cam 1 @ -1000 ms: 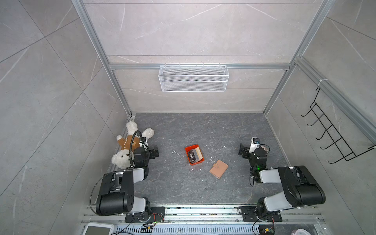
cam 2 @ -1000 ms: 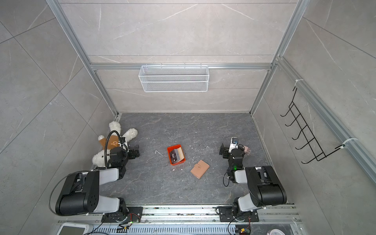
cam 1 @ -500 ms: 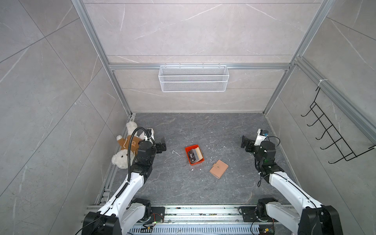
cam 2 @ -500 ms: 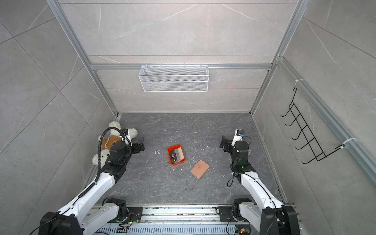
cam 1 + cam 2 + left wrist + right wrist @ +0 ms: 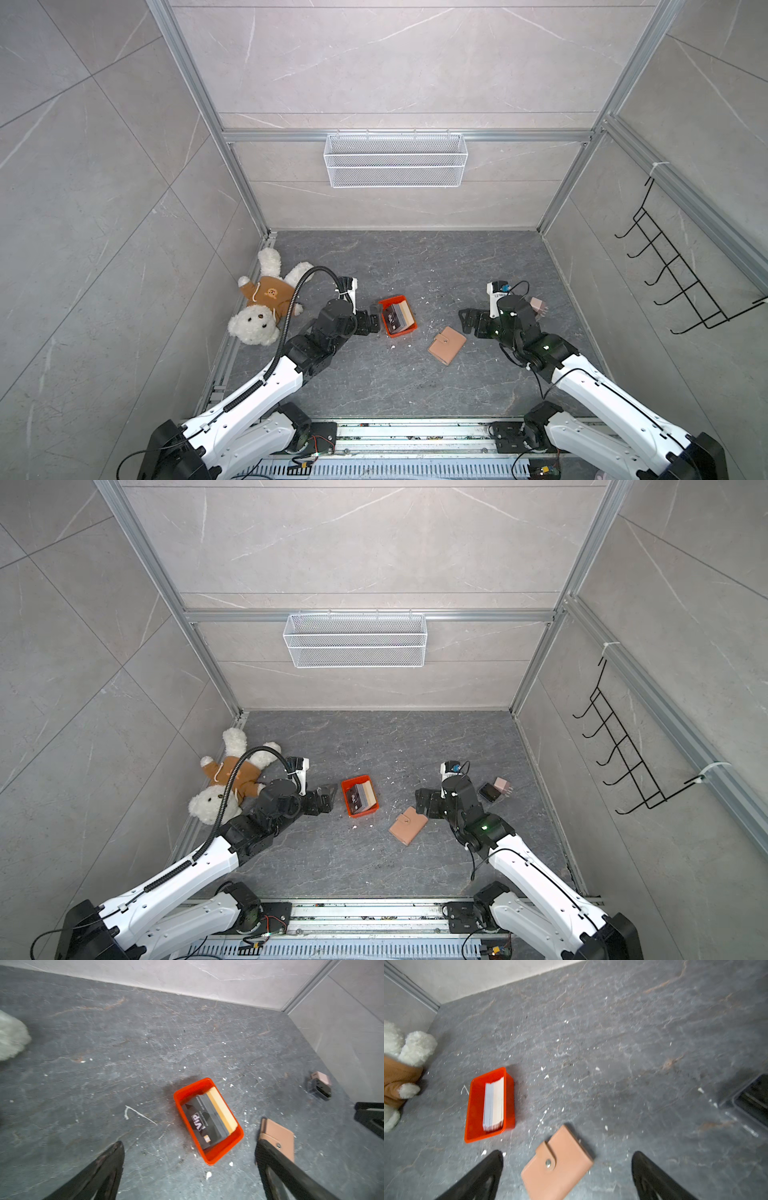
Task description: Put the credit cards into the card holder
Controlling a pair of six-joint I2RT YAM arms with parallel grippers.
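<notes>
Plainly, the credit cards [image 5: 398,320] were stacked on edge inside the red tray [image 5: 402,332], their long side pointed away from the robot. The left claw [image 5: 373,320], spread wide and empty, was seen just beside that tray, nearest the cards. The closed card holder [image 5: 447,345] was laid flat near the right claw [image 5: 468,322], also spread and empty.

Counter [image 5: 415,257]: tray [image 5: 392,298] about mid-width, credit cards [image 5: 398,319] leaning together inside it. Card holder [image 5: 447,345] lies flat to the tray's right and nearer the front, close but apart. Plush bear [image 5: 262,303] far left, by the wall. Left pincer [image 5: 374,320] just left of the tray. Right pincer [image 5: 467,322] just right of the card holder. Two small blocks [image 5: 496,789] behind and right of that pincer, near the right wall.
</notes>
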